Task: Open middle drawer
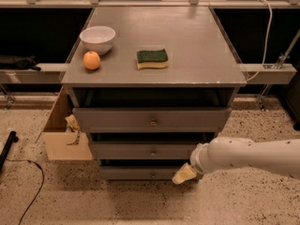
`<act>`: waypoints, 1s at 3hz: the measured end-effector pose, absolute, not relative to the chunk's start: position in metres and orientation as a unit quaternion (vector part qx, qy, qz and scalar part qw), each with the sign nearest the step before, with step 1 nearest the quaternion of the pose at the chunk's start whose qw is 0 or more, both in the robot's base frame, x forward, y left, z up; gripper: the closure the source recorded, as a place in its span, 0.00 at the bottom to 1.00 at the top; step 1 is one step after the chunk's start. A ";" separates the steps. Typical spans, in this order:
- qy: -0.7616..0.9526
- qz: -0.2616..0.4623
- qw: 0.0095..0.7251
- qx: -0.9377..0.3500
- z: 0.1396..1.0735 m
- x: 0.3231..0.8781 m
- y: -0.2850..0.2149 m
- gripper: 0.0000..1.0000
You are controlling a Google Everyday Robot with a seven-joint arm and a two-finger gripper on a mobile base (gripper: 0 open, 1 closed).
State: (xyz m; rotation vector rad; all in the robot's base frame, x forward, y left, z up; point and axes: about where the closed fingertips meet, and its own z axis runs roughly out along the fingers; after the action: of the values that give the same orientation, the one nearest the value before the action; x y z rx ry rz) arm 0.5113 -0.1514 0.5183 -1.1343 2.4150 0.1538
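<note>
Fingers [184, 174] of the gripper [180, 177] show as one cream wedge from this angle, but are wide open and holding nothing; whether they touch the cabinet cannot be told. Behind them to the right the white arm [253, 156] runs off the right edge, so the rest of the robot is cut off. Up and to the left of the fingers sits the middle drawer [122, 151], its small round knob [153, 152] well apart from them; a dark gap above its front hides its inside, and how far out it stands is hard to make out. Level with the fingers and just to their left is the lowest drawer front [136, 173], partly in shadow; higher up is the uppermost drawer front [117, 120].

Far above the fingers lies the grey cabinet top [201, 55], bearing a white bowl [97, 39], an orange [92, 60] just beside it, and a green-and-yellow sponge [152, 58] apart to the right. Well to the left of the fingers an open cardboard box [61, 142] stands against the cabinet, its contents unclear; a black cable [33, 170] curls over the speckled floor [243, 203], and a black object [8, 142] is cut by the left edge. A white cable [268, 32] hangs up and to the right, before dark recesses.
</note>
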 end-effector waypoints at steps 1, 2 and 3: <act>0.889 0.071 0.232 -0.389 0.496 0.550 -0.177 0.00; 0.889 0.071 0.233 -0.389 0.496 0.552 -0.177 0.00; 0.890 0.073 0.235 -0.383 0.495 0.552 -0.178 0.00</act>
State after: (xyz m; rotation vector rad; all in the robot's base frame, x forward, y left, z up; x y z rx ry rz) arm 0.5519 -0.1783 0.4947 -1.0498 2.4434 0.2012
